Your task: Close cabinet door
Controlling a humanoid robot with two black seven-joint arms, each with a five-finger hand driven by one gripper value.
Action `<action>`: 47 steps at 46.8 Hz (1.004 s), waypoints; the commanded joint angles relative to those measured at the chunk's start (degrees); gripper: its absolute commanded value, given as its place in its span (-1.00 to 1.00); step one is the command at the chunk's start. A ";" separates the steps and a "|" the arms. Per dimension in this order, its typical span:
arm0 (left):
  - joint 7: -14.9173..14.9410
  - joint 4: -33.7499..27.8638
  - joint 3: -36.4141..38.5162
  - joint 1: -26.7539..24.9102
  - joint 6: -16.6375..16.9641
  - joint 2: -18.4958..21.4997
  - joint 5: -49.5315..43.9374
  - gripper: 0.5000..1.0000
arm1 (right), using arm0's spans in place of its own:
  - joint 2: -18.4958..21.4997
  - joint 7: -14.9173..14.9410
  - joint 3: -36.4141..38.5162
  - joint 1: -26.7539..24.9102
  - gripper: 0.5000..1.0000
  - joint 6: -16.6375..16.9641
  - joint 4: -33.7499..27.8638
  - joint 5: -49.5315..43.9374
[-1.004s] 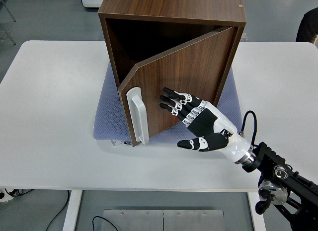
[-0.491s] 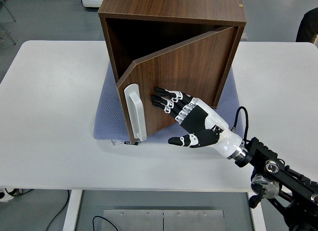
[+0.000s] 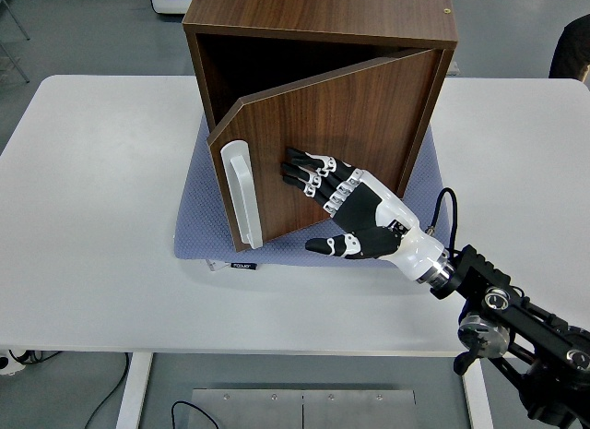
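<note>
- The cabinet [image 3: 318,41] stands on a mat [image 3: 198,221] toward the far middle of the surface [image 3: 92,217].
- Its door [image 3: 323,143] is hinged at the right and swung partly outward, toward the near edge.
- The handle [image 3: 240,194] sits upright by the door's left free edge.
- The right hand [image 3: 346,208] lies in front of the door, right of the handle, fingertips [image 3: 290,166] at the door's face.

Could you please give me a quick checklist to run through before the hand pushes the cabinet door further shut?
1. Right fingertips on the door, fingers close together: ok.
2. Door fully closed: not ok, a gap shows at its handle side.
3. Handle clear of the fingers: ok.
4. Cabinet seated on the blue mat: ok.
5. Inside free of obstructions: cannot tell, interior is dark.
</note>
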 commanded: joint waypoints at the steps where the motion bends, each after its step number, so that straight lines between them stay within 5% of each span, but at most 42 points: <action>1: 0.01 0.01 0.00 0.00 0.00 0.00 0.00 1.00 | 0.30 0.00 0.00 0.48 1.00 0.04 -0.19 0.00; 31: 0.01 0.01 0.00 0.00 0.00 0.00 0.00 1.00 | 2.93 0.17 -3.69 4.26 1.00 0.04 -1.07 0.08; 47: 0.01 0.01 0.00 0.00 0.00 0.00 0.00 1.00 | 3.20 0.09 -3.69 5.23 1.00 -3.91 -2.39 0.26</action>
